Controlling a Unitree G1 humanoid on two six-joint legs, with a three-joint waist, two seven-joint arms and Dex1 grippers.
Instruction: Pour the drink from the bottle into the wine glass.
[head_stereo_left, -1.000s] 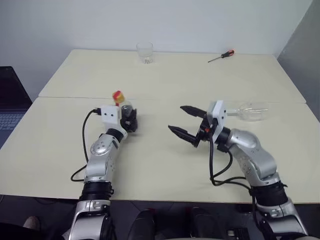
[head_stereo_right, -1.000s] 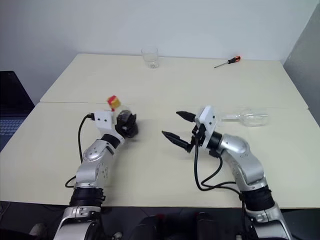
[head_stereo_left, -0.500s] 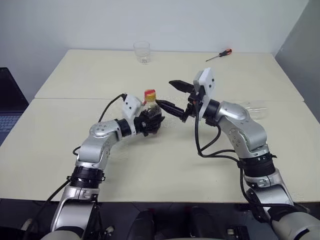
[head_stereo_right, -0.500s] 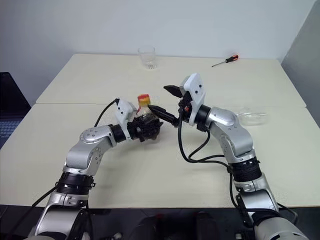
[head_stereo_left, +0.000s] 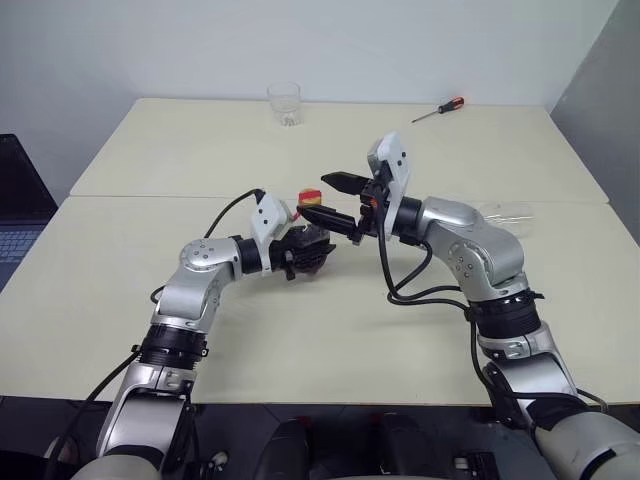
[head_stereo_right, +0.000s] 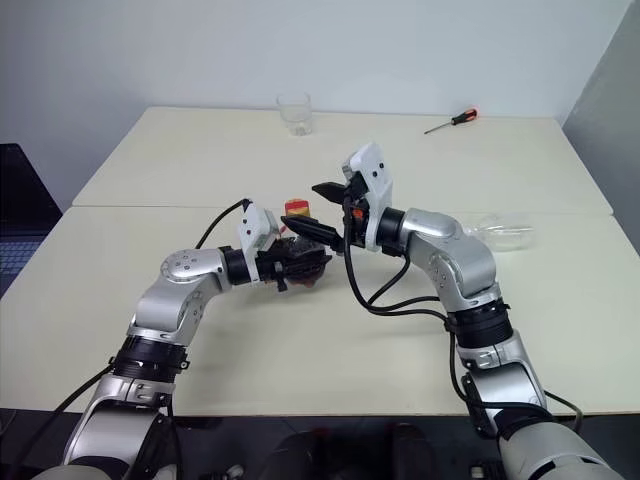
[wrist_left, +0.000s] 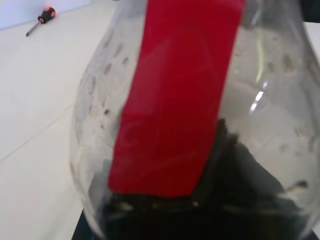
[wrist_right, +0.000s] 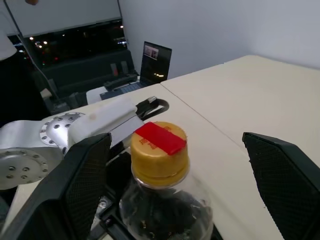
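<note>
I'm holding the bottle (head_stereo_left: 306, 243) clamped in the left gripper (head_stereo_left: 300, 250), now carried in from my left to mid-table. The right gripper (wrist_right: 175, 190) has swung across, and I'm straddling the yellow cap (wrist_right: 160, 147) with its fingers spread wide, touching nothing. Uncapping comes next; the wine glass (head_stereo_left: 505, 213) is lying tipped over, far right

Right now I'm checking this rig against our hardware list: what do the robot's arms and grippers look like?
Both arms are silver-grey metal with rounded joint housings and black bands at the forearms. Each wrist bears a white boxy camera housing, with a black cable looping back along the arm. The left gripper and right gripper each have two black, tapered fingers.
</note>
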